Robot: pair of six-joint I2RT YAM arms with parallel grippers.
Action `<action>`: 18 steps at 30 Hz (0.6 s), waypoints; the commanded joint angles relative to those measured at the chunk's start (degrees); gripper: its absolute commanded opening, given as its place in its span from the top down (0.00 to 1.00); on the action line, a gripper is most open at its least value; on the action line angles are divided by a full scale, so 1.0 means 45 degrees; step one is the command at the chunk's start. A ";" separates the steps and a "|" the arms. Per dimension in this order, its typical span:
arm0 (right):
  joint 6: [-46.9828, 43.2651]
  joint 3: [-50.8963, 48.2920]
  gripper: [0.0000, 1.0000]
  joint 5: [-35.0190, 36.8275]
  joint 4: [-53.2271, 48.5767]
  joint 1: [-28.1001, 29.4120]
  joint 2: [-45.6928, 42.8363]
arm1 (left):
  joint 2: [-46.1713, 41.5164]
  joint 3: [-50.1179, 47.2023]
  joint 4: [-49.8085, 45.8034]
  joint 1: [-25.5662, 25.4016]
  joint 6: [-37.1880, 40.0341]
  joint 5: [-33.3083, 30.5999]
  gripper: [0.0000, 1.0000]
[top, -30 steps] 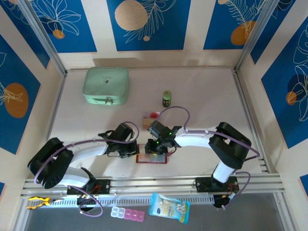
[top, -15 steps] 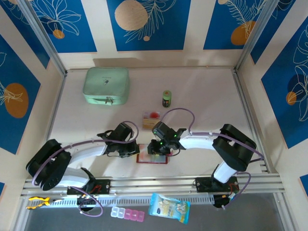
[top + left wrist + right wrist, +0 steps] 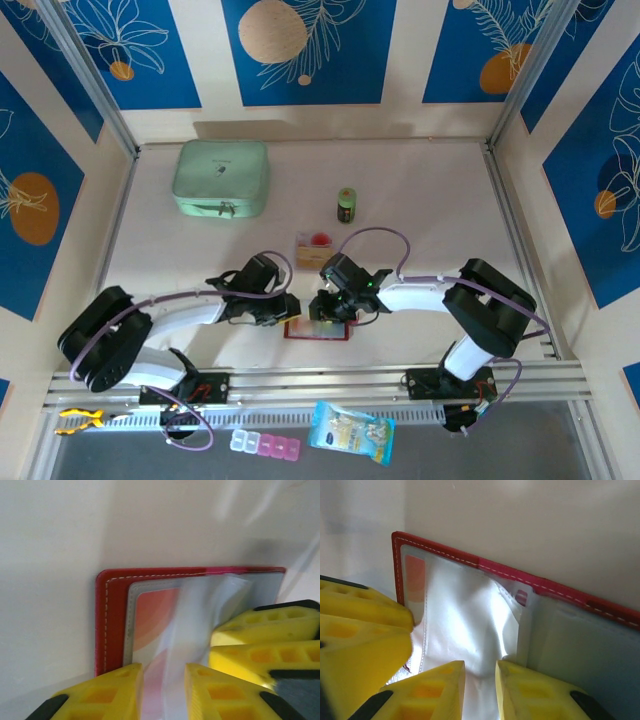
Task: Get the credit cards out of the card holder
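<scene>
Wallet (image 3: 318, 330) lies open and flat on table (image 3: 430, 200), near the front edge btwn the two arms, red cover down, clear sleeves up. L tool (image 3: 291, 308) is at its left end, R tool (image 3: 323, 308) just beside it over the middle, both low on the wallet. From L wrist: yellow fingers (image 3: 100, 700) narrowly apart, a blurred sleeve (image 3: 200, 610) rising through the gap. An orange card (image 3: 152, 620) sits inside a sleeve by the stitched edge. From R wrist: R fingers (image 3: 540, 695) narrow too, white-lit sleeve film bulging up and running into the gap. Can't tell if it's pinched. A small clear box stands on the table just beyond the wallet, apart from it, its near part tan w/ a round red thing in its far part. Green can (image 3: 346, 204) stands further back. Mint case (image 3: 221, 178) is well apart, back left.
</scene>
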 commanded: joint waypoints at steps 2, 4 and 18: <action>-0.0029 -0.0421 0.76 0.0008 -0.0332 -0.0077 -0.0115 | 0.0558 0.0423 0.0239 -0.0208 -0.0062 0.0320 0.73; -0.0049 -0.0493 0.75 0.0009 -0.0268 -0.0087 -0.0159 | 0.0756 0.0504 0.0213 -0.0263 -0.0067 0.0318 0.74; -0.0028 -0.0601 0.75 -0.0083 -0.0040 -0.0083 -0.0275 | 0.0694 0.0870 0.0367 -0.0381 -0.0242 0.0425 0.81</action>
